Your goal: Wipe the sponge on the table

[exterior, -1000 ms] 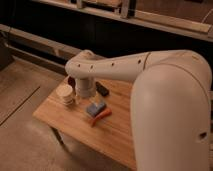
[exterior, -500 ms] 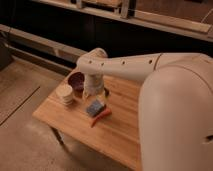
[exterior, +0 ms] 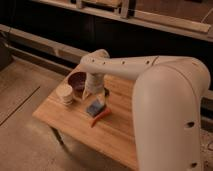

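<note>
The sponge [exterior: 94,107], a small blue-grey block, lies near the middle of the light wooden table [exterior: 65,120]. A thin red tool [exterior: 101,117] rests right against its front right side. My white arm reaches in from the right, and its wrist drops straight down over the sponge. The gripper [exterior: 95,96] hangs over the sponge's far edge. I cannot tell whether it touches the sponge.
A dark maroon bowl [exterior: 77,82] stands at the table's back left, with a pale round stacked object [exterior: 64,94] in front of it. A small black thing [exterior: 106,92] sits just behind the gripper. The table's left corner drops to the concrete floor [exterior: 25,145].
The arm's wrist has swung right, from near the pale round object to over the sponge, uncovering the bowl. The sponge and red tool have not moved.
</note>
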`<move>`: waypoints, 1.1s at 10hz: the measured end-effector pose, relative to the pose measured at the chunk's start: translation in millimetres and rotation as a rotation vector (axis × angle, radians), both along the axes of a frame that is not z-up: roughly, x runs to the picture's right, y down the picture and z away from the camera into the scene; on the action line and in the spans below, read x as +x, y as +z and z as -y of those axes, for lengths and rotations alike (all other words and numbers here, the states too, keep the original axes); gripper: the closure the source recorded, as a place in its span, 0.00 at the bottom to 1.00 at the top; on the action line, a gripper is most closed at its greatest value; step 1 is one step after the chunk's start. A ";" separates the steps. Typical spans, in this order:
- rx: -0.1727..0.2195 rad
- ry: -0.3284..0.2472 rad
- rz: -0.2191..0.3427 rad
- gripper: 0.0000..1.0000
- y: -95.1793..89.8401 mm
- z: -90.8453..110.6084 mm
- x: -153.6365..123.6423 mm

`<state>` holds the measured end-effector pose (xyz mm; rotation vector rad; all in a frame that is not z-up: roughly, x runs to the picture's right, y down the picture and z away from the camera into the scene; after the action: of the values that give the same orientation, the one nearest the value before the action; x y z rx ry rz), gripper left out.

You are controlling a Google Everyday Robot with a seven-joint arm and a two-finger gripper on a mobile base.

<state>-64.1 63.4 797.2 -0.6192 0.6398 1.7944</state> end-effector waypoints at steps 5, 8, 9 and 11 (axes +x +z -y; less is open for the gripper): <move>-0.062 -0.028 -0.010 0.35 24.5 -17.2 6.5; -0.089 -0.034 -0.015 0.35 34.3 -22.4 4.3; -0.097 -0.035 -0.015 0.35 37.1 -24.5 2.9; -0.109 -0.036 -0.012 0.35 40.3 -27.4 0.3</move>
<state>-63.7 90.9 837.5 -0.6664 0.7562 1.7400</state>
